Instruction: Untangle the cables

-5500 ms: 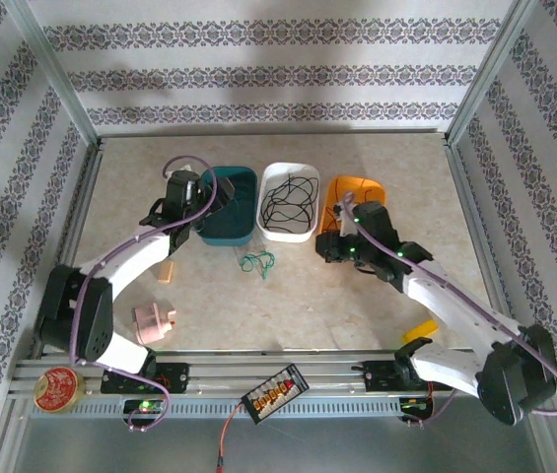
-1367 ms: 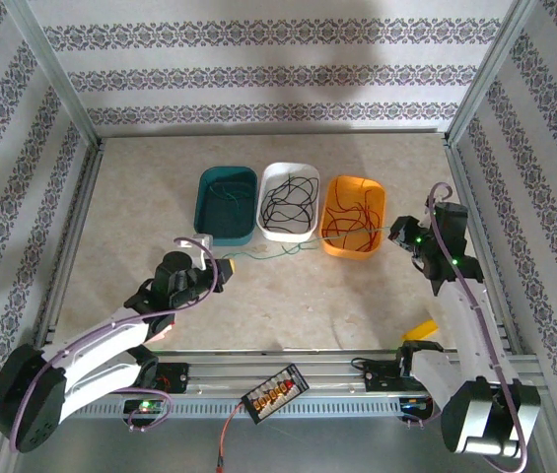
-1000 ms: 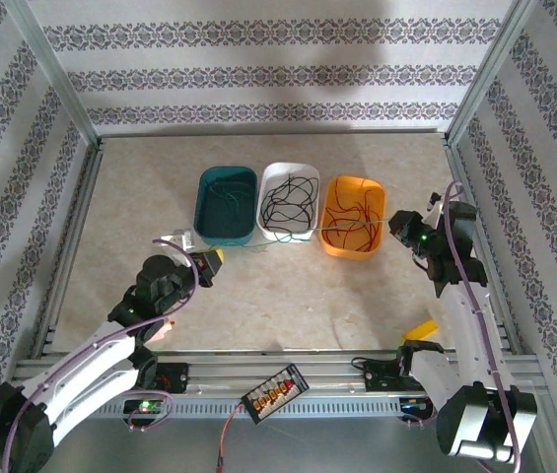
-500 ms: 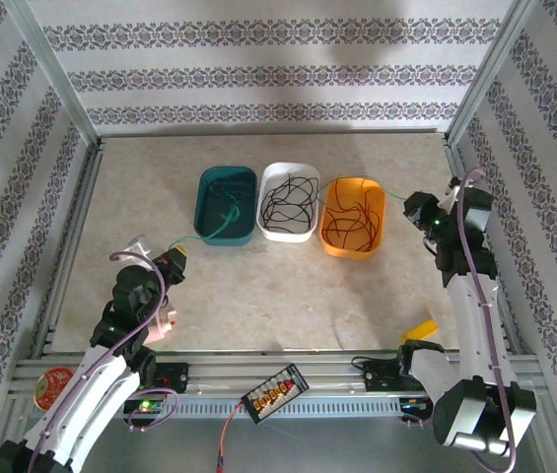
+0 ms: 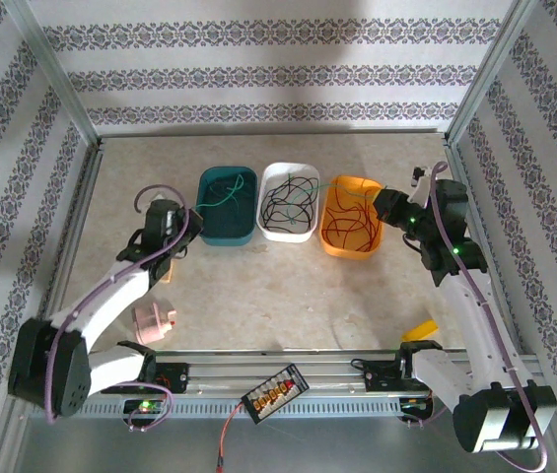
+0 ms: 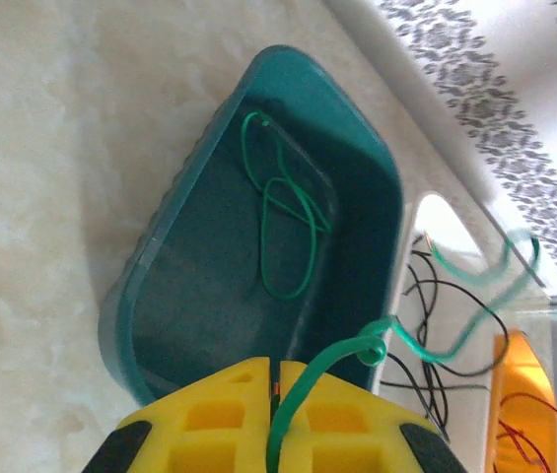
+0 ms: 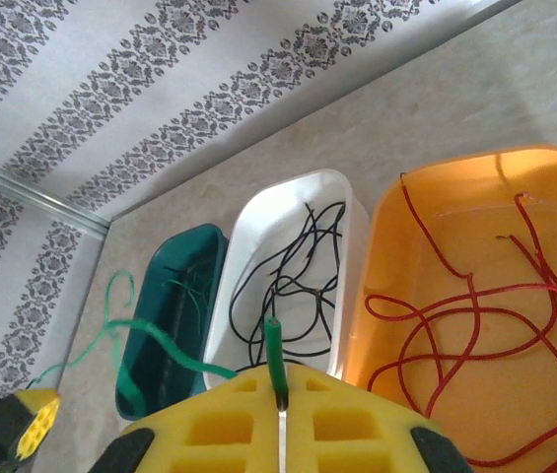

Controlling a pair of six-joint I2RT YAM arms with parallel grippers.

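The green wire (image 7: 274,360) is a hair-thin, limp, very light strand with a smooth plastic skin. It is likely to slip unless pinched hard, and a sharp pull could kink it or tighten a knot. It is held at 2 places. The left gripper (image 6: 276,371) is closed on it just before the teal bin (image 6: 349,130), and the right gripper (image 7: 280,382) is closed on it by the orange bin (image 7: 396,229). Between these holds the strand hangs in slack curls over the 3 bins. It is best held near an end, between the ribbed yellow pads. A coiled green wire (image 6: 293,212) lies in the teal bin. Black wires (image 7: 288,286) fill the glossy white bin (image 7: 355,266), and red wires (image 7: 475,325) lie looped in the orange one.
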